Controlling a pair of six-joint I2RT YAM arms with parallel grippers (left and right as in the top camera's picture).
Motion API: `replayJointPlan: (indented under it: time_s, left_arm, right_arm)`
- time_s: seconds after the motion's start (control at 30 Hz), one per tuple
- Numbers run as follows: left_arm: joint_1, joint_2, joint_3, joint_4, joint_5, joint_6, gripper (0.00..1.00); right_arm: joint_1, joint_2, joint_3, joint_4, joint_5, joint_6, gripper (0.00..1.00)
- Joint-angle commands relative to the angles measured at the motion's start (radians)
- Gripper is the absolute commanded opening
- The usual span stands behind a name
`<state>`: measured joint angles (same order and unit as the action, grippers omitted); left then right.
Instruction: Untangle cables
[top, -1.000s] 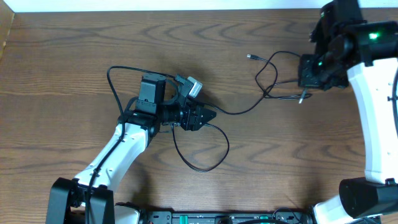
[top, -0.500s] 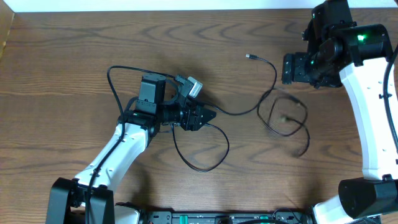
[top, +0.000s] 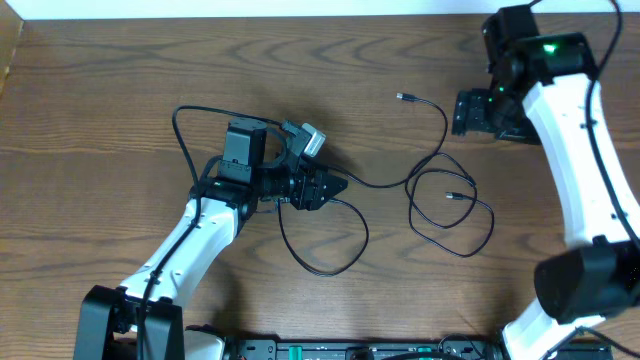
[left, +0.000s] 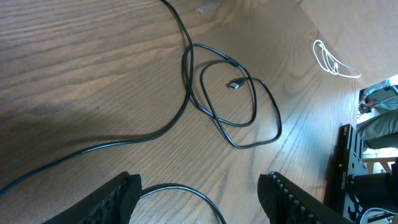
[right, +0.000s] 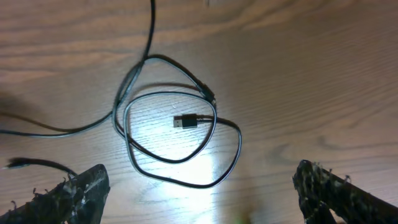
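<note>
A thin black cable (top: 380, 182) runs from my left gripper (top: 338, 186) toward the right and ends in a loose double coil (top: 491, 215) on the table, with one plug (top: 402, 96) farther back. My right gripper (top: 462, 112) hangs open above and behind that coil, holding nothing. In the right wrist view the coil (right: 168, 130) and a plug (right: 186, 121) lie ahead of the right gripper (right: 199, 177). The left gripper (left: 199, 193) is part open well above the table, with a cable arc (left: 186, 188) lying between its fingers. The coil (left: 236, 106) lies beyond.
Another black cable loop (top: 366, 235) lies in front of the left gripper, and a further loop (top: 176, 118) curls behind the left arm. A whitish cord (left: 333, 59) lies far off in the left wrist view. The table's back edge (top: 300, 16) is near the right arm.
My right gripper opened and let go of the cable, then drew back and to the left. The released cable dropped into a loose coil on the table. The left arm stayed put.
</note>
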<state>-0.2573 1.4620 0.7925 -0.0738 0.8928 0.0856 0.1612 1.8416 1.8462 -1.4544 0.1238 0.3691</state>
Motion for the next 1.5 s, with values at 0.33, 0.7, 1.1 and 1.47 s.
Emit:
replayJointPlan:
  time_s: [0.33,0.7,1.1,1.47]
  left_arm:
    - [-0.002,-0.015,0.003,-0.001,0.012,0.03,0.66]
    - [-0.001,-0.015,0.003,-0.041,0.011,0.052,0.66]
    - [-0.001,-0.015,0.003,-0.045,0.012,0.052,0.66]
    - [-0.001,-0.015,0.003,-0.046,0.011,0.052,0.66]
  right_arm:
    - [0.082,0.105,-0.203,0.137,-0.042,0.098,0.87]
    - [0.161,0.105,-0.519,0.506,-0.089,0.125,0.74]
    - [0.163,0.107,-0.539,0.577,-0.12,0.124,0.41]
    - [0.168,0.107,-0.539,0.605,-0.13,0.143,0.36]
